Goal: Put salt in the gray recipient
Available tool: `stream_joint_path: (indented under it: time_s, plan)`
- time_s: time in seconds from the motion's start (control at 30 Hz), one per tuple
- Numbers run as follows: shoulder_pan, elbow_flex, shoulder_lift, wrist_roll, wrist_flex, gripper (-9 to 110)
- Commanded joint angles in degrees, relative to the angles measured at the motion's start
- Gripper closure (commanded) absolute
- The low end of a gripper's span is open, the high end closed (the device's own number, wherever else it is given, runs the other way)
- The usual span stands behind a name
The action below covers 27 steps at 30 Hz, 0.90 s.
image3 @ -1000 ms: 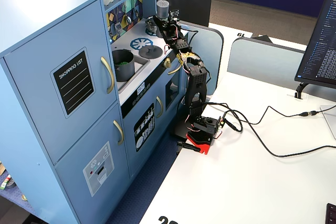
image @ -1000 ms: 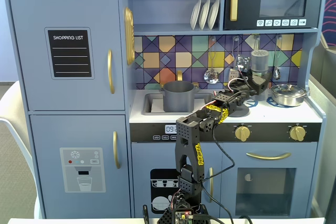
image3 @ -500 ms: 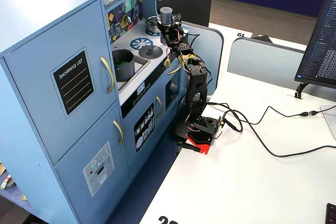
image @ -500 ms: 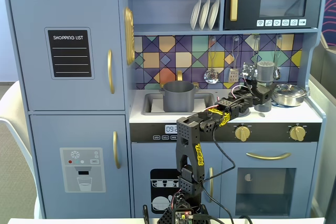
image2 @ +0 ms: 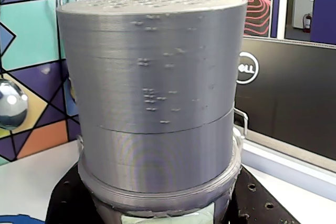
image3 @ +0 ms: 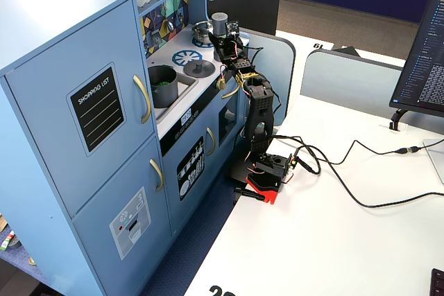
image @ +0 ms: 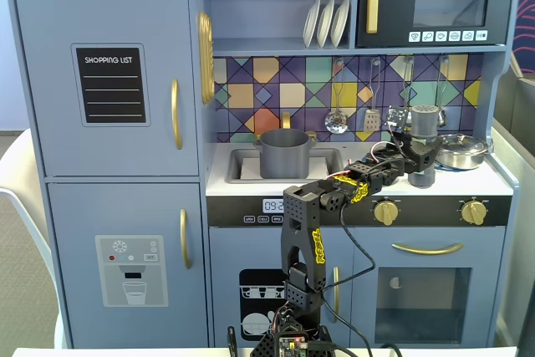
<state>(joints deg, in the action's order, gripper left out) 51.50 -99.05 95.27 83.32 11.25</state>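
Observation:
The salt [image: 425,120] is upright at the right end of the toy kitchen counter, its lighter gray cap on top. My gripper [image: 420,151] is shut around its middle. Its lower part shows under the jaws, close to the counter; I cannot tell whether it touches. In the wrist view the salt [image2: 152,87] fills the frame, with the pale green label's edge at the bottom and my gripper [image2: 157,211] on both sides. In the other fixed view the salt [image3: 220,21] stands above my gripper [image3: 223,38]. The gray recipient [image: 286,153] [image3: 163,84] sits in the sink, to the left.
A shiny silver pan [image: 461,150] [image3: 202,30] sits just right of the salt in the front fixed view. A flat gray lid with a knob [image3: 196,68] lies on a burner between sink and salt. Utensils [image: 337,119] hang on the tiled back wall. A Dell monitor [image3: 243,1] stands behind.

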Motion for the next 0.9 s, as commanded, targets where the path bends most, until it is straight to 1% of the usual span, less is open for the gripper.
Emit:
stream_joint_path:
  time_s: [0.0,0.4,0.43,0.47,0.6,0.67,0.73,0.87]
  plan:
    - [1.1,0.6,0.7,1.1,1.7,101]
    - [1.5,-0.5,0.0,1.4,1.1,101]
    - [1.5,-0.6,0.0,1.1,1.1,98]
    - [1.6,-0.7,0.0,0.4,1.1,92]
    - [2.6,-1.8,1.0,1.2,0.6,64]
    - [3.1,-2.5,1.8,2.6,0.5,55]
    - [3.3,-2.6,3.0,3.7,-0.3,51]
    - [4.0,-4.6,10.1,3.4,-5.5,51]
